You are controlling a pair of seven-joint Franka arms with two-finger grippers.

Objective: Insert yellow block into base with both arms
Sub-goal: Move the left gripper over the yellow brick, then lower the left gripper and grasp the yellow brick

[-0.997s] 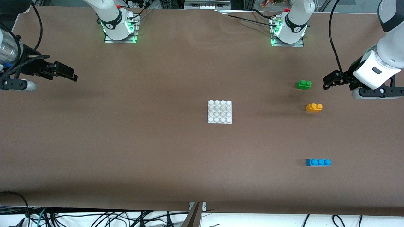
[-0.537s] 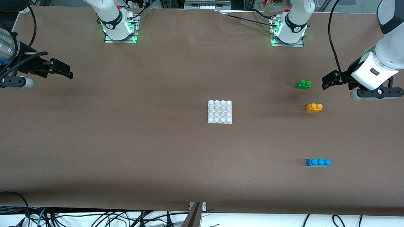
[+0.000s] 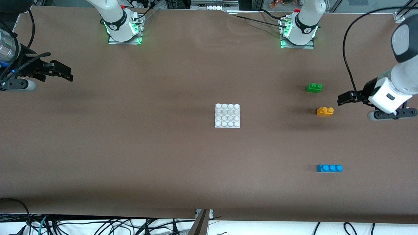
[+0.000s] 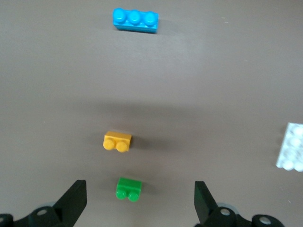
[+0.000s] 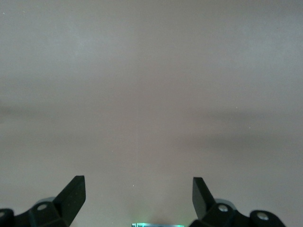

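The yellow block point(image 3: 325, 111) point(image 4: 117, 142) lies on the brown table toward the left arm's end, studs up. The white base point(image 3: 227, 115) sits mid-table; only its edge point(image 4: 290, 153) shows in the left wrist view. My left gripper point(image 3: 344, 98) point(image 4: 140, 197) hangs open in the air beside the yellow block, toward the table's end, with nothing between its fingers. My right gripper point(image 3: 63, 72) point(image 5: 138, 194) hovers open and empty over bare table at the right arm's end, where that arm waits.
A green two-stud brick point(image 3: 314, 87) point(image 4: 129, 188) lies farther from the front camera than the yellow block. A blue three-stud brick point(image 3: 329, 167) point(image 4: 135, 20) lies nearer the front camera. Black cables run along the table's front edge.
My left gripper has swung from beside the green brick down to beside the yellow block. The right gripper drew back slightly toward its end of the table. The bricks have not moved.
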